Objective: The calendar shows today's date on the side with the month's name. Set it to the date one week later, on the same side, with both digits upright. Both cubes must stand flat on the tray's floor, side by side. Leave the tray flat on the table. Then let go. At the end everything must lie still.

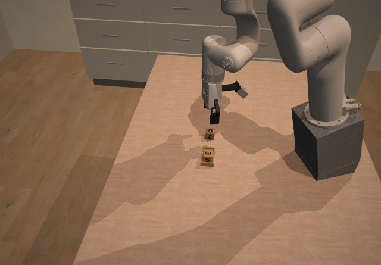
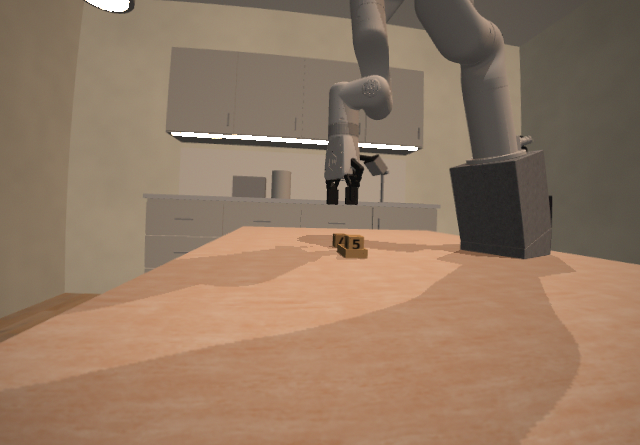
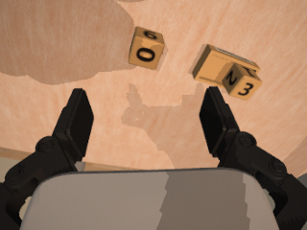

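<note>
The small wooden tray [image 1: 207,164] [image 2: 354,254] [image 3: 209,63] lies on the table. A wooden cube [image 1: 208,155] [image 2: 355,242] [image 3: 243,83] stands in one end of it, a 3 on top; its side toward the exterior camera shows an upright 5, and a 2 shows in the wrist view. The tray's other end is bare. A second cube [image 1: 210,133] [image 2: 338,239] [image 3: 146,50] stands on the table beyond that bare end, a 0 on top and a 7-like digit on one side. The month's name is not readable. My gripper [image 2: 341,200] [image 3: 146,101] is open and empty, above and behind the loose cube.
The arm's grey base block [image 1: 329,145] [image 2: 498,205] stands on the right of the table. The wrist camera [image 1: 241,90] sticks out to the right of the gripper. Cabinets [image 1: 181,25] stand behind the table.
</note>
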`<state>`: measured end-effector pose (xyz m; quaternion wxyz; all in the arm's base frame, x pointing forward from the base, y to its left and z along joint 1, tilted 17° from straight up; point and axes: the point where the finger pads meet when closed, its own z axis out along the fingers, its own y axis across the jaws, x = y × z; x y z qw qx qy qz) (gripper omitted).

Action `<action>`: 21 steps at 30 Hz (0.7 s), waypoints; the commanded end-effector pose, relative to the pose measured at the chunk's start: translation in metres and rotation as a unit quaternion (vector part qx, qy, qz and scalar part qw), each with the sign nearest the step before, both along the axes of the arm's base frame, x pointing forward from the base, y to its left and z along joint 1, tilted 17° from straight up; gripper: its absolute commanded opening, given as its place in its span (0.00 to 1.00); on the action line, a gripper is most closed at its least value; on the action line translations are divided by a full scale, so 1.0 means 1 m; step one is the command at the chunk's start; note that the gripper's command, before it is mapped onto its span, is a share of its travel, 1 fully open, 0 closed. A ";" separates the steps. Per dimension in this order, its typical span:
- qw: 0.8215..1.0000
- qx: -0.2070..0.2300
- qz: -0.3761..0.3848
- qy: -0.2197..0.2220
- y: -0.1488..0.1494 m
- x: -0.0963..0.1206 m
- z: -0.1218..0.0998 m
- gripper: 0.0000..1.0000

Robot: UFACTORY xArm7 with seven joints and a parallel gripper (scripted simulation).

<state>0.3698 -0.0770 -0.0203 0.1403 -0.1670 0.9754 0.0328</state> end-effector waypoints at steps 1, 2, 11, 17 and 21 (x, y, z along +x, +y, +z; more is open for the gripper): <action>0.996 -0.019 0.081 -0.012 -0.001 0.001 0.000 1.00; 0.995 -0.024 0.098 -0.014 -0.001 0.001 0.000 1.00; 0.977 -0.053 0.204 -0.027 -0.001 0.001 0.000 1.00; 0.955 -0.076 0.285 -0.036 -0.001 0.001 -0.001 1.00; 0.932 -0.094 0.348 -0.044 -0.001 0.001 -0.001 1.00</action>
